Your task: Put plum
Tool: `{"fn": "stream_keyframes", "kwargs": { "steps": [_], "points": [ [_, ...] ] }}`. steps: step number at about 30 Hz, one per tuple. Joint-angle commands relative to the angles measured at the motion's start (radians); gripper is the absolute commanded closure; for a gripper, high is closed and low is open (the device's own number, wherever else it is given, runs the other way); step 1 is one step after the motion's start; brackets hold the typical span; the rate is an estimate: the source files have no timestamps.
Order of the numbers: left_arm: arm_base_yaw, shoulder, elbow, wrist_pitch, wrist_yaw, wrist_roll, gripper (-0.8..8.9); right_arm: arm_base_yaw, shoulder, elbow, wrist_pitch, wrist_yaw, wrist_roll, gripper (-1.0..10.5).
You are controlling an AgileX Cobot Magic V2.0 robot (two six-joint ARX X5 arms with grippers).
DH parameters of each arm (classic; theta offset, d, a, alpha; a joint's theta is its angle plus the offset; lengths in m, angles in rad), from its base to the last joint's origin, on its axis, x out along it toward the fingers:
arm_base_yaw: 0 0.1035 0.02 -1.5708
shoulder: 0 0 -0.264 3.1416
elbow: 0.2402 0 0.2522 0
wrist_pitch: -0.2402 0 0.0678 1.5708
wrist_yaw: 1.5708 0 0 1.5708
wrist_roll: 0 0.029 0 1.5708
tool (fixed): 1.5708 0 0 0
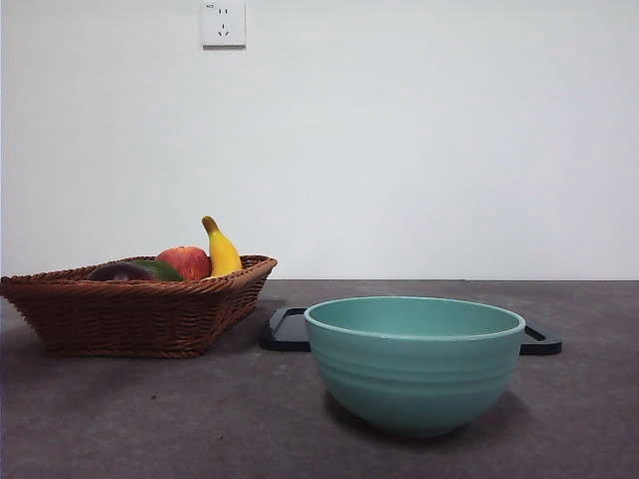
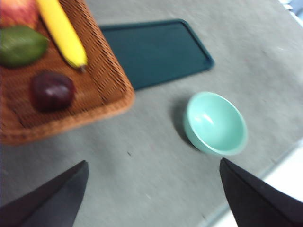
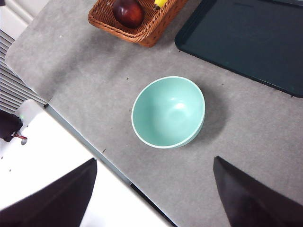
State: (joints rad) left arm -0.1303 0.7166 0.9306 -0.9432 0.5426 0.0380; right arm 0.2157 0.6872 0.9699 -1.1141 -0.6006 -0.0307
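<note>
One plum [image 2: 52,91], dark purple-maroon and glossy, lies in the woven wicker basket [image 2: 111,90] near a corner, its top just showing over the rim in the front view [image 1: 120,270]. The right wrist view shows it too [image 3: 128,12], close to the basket's corner [image 3: 151,33]. Beside it in the basket sit a dark green fruit [image 2: 21,45], a red-yellow apple [image 1: 184,261] and a yellow banana [image 2: 61,30] whose tip points up over the rim in the front view. The basket stands on a grey table [image 1: 150,419].

Just beside the basket lies a flat dark tray [image 2: 156,52], touching or nearly touching the basket's edge; I cannot tell which. A mint-green bowl [image 1: 414,361] stands upright apart from the basket, in front of the tray as the front view has it.

Left gripper [image 2: 154,194] hangs high, back from the basket and the bowl, jaws spread wide with nothing between them. Right gripper [image 3: 154,191] hangs above the table's near edge by the bowl [image 3: 168,112], jaws likewise wide apart and holding nothing.
</note>
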Motion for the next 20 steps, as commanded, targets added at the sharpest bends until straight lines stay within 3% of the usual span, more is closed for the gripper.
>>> {"fn": "stream_keyframes", "kwargs": {
  "steps": [1,11,20],
  "points": [
    [-0.011,0.055,0.034,0.049,-0.04,-0.002,3.68,0.005,0.004,0.018,0.011,-0.002,-0.006,5.5],
    [-0.067,0.343,0.223,0.102,-0.249,-0.005,3.73,0.005,0.004,0.018,0.012,-0.002,-0.006,5.5],
    [-0.127,0.624,0.374,0.103,-0.341,-0.005,3.76,0.005,0.005,0.018,0.013,-0.002,-0.006,5.5]
  ]
}}
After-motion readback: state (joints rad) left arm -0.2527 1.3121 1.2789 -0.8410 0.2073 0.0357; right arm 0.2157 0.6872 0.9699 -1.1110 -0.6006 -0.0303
